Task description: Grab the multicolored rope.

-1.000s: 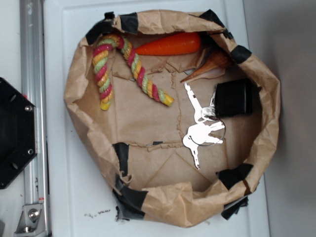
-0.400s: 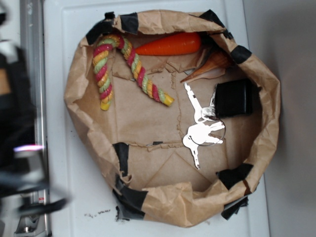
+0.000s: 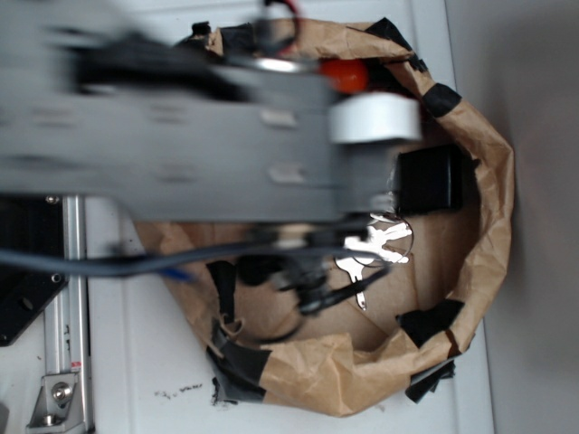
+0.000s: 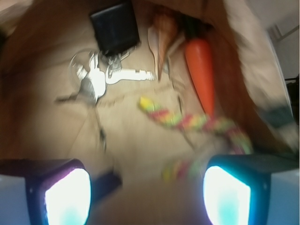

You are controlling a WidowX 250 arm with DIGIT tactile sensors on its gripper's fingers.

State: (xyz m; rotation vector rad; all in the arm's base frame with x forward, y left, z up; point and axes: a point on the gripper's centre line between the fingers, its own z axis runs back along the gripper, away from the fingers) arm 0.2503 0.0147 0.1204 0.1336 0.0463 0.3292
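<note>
Now, with the gripper (image 4: pixel 147 187) spread empty, steer right and centre the multicolored rope (image 4: pixel 197 123) between the fingers, clear of the carrot (image 4: pixel 201 70).

A white counter (image 3: pixel 145 362) carries the scene, its surface smooth and evenly lit, with a few small dark specks near its lower left part. Along its left edge runs a silvery metal rail (image 3: pixel 61 344) with a bolted bracket at the bottom, and beside that a black plate (image 3: pixel 23 289) with small screws. Past the counter's right edge lies a plain grey surface (image 3: pixel 534 217), shaded darker close to the edge and paler toward the far right.
</note>
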